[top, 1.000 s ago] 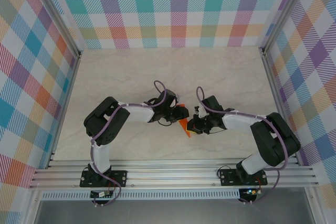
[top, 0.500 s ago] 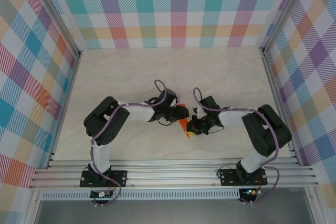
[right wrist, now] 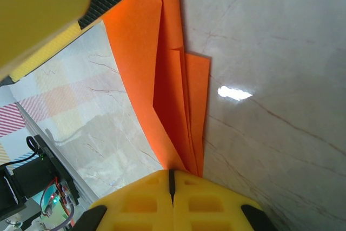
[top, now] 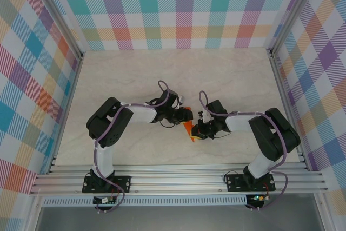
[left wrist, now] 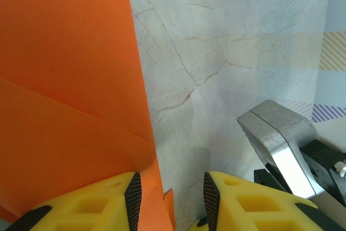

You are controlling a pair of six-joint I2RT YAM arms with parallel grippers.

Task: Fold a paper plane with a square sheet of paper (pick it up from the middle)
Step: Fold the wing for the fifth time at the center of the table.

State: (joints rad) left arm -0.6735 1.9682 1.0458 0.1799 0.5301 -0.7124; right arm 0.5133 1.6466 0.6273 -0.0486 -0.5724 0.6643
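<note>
Orange paper (right wrist: 172, 74): thin, light, crumples easily. Right gripper (right wrist: 171, 181) clamped on its stacked folds, the stiffest hold; left gripper (left wrist: 168, 190) jaws apart.

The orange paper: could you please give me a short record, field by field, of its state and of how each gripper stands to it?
paper: orange, folded into several layers with visible creases, pointed end toward the arm bases
place: middle of the table, between the two grippers
right gripper: shut on the paper's layered edge
left gripper: open, fingers apart, the paper's edge lying between them
height: cannot tell whether the paper rests on the table or is lifted
table surface: pale, marbled
</note>
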